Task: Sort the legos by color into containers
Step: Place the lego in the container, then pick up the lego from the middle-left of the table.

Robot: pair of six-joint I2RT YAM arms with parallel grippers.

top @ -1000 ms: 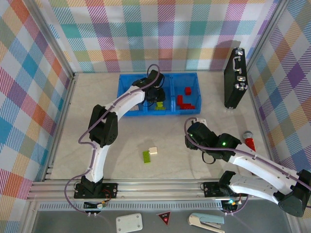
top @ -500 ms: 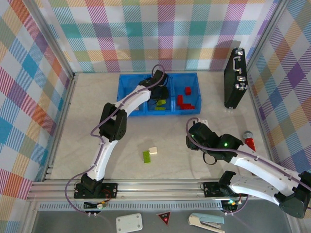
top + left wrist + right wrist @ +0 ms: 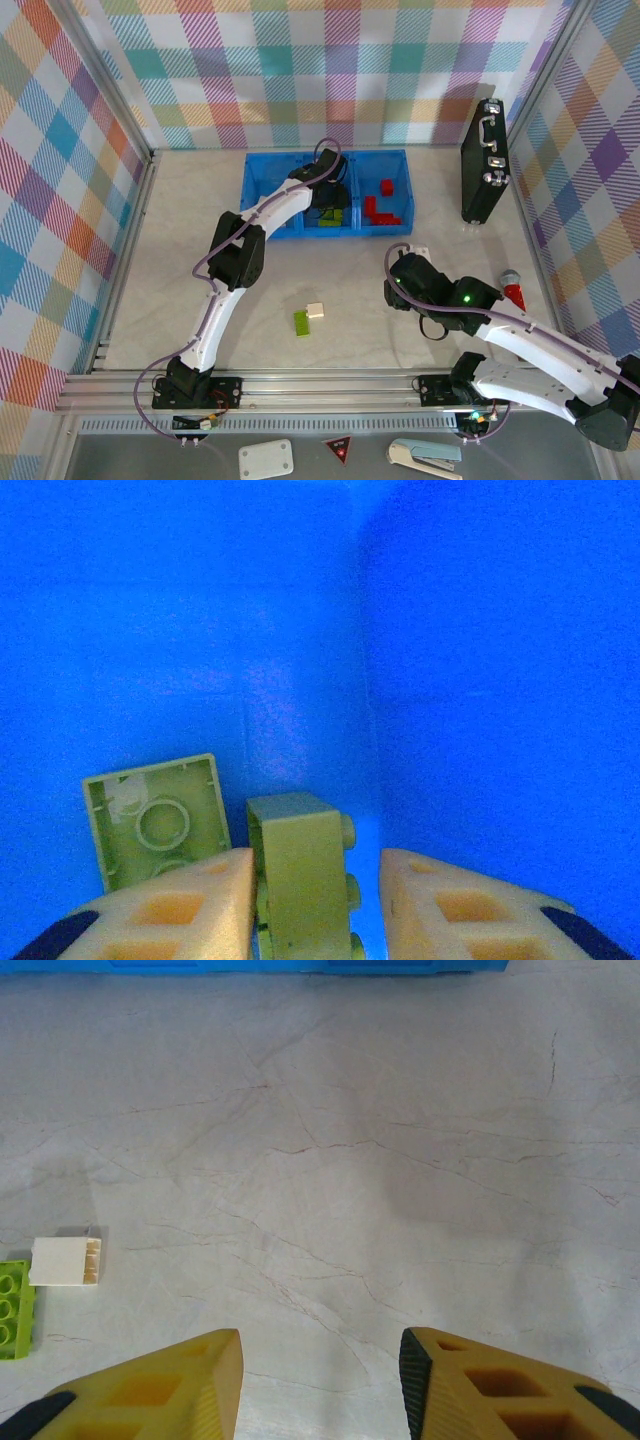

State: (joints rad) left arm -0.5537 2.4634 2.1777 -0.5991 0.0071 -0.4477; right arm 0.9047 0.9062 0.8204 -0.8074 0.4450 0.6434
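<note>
Where container walls crowd, left hand straddles lego.

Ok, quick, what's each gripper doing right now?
Left gripper: slightly open, green lego sitting between its fingers.
Right gripper: open, holding nothing.

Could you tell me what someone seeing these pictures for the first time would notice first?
The bright blue bin at the far middle of the table draws the eye first. The left arm reaches into its middle compartment, where a green brick sits between the fingers of the left gripper. Red bricks lie in its right compartment, and a black briefcase stands at the far right.
</note>
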